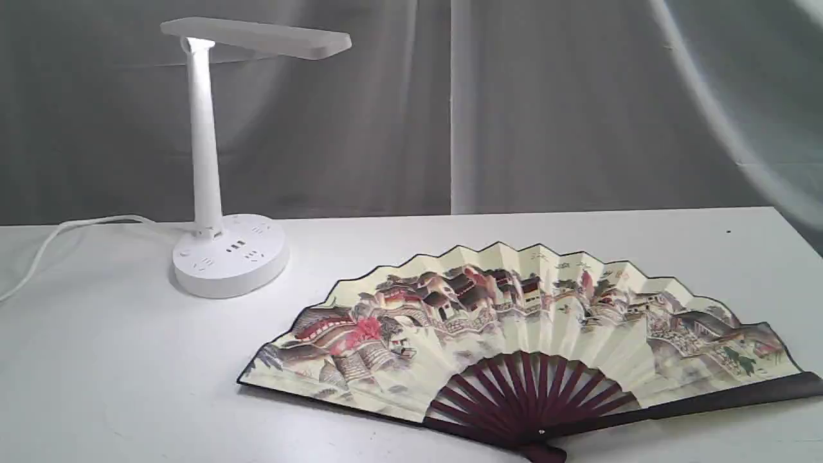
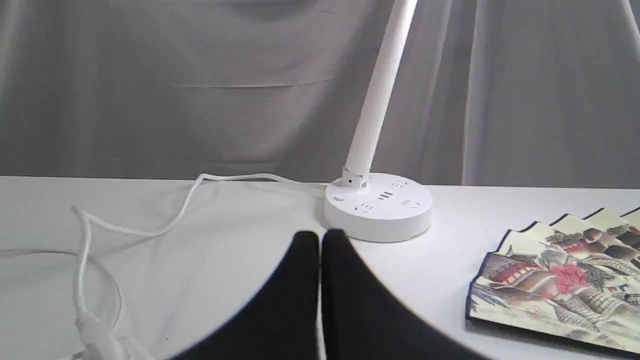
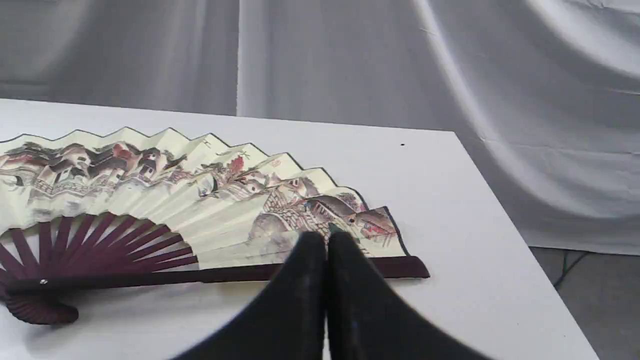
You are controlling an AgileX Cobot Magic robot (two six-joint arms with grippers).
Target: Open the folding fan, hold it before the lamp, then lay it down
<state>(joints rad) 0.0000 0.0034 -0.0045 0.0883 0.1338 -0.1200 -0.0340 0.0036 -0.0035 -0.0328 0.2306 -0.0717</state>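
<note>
The folding fan (image 1: 514, 321) lies spread open and flat on the white table (image 1: 96, 373), painted leaf up, maroon ribs toward the front edge. It shows too as a fan (image 2: 560, 280) in the left wrist view and a fan (image 3: 150, 200) in the right wrist view. The white lamp (image 1: 209, 161) stands at the back left, head overhanging; its base is the lamp (image 2: 378, 207) seen from the left wrist. My left gripper (image 2: 320, 237) is shut and empty, short of the lamp base. My right gripper (image 3: 326, 239) is shut and empty, near the fan's right guard stick. Neither gripper appears in the exterior view.
The lamp's white cord (image 2: 150, 225) trails in loops over the table's left side to a plug (image 2: 97, 335). Grey cloth (image 1: 578, 96) hangs behind the table. The table's right edge (image 3: 500, 200) drops off near the fan's right end.
</note>
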